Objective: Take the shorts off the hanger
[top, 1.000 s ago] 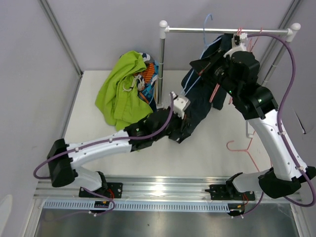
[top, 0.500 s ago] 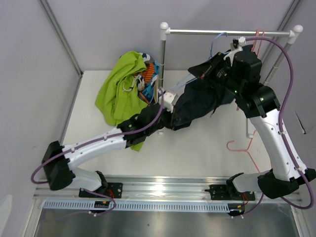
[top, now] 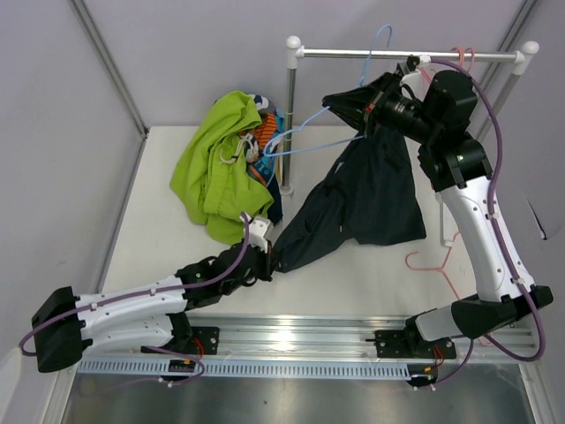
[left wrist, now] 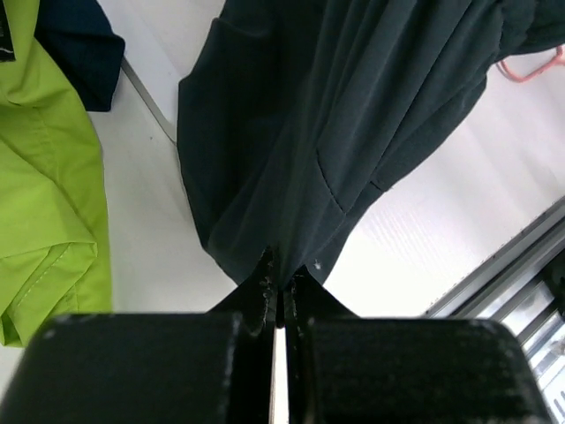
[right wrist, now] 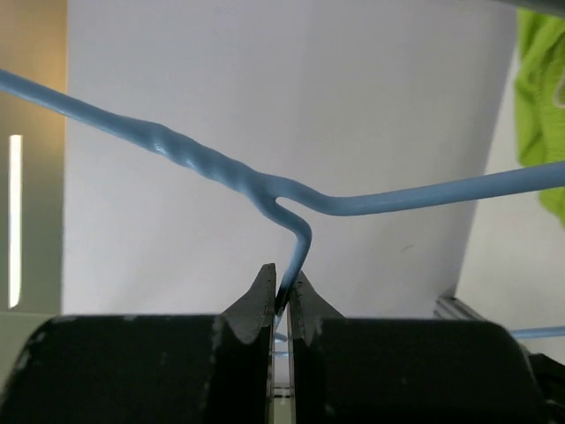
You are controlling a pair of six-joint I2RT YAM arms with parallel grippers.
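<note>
Charcoal shorts [top: 371, 190], taut diagonal, left fingers [left wrist: 261, 296] low, blue hanger [right wrist: 275, 188] high-right

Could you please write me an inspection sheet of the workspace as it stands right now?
Surface: white table, with a cloth pile at its back left.
Job's things: charcoal-black fabric shorts stretched between the two grippers. Light-blue wire hanger has its hook at the rail and its left side bare; whether the shorts are off it cannot be told. Lime green shorts are piled with orange, teal and white patterned shorts.
Clutter: pink wire hanger lying on the table.
Grippers: left gripper shut on the charcoal hem; right gripper shut on the blue hanger.
Cables: purple cable along each arm.
Surroundings: metal rail on silver posts with white corner joints; grey walls.
</note>
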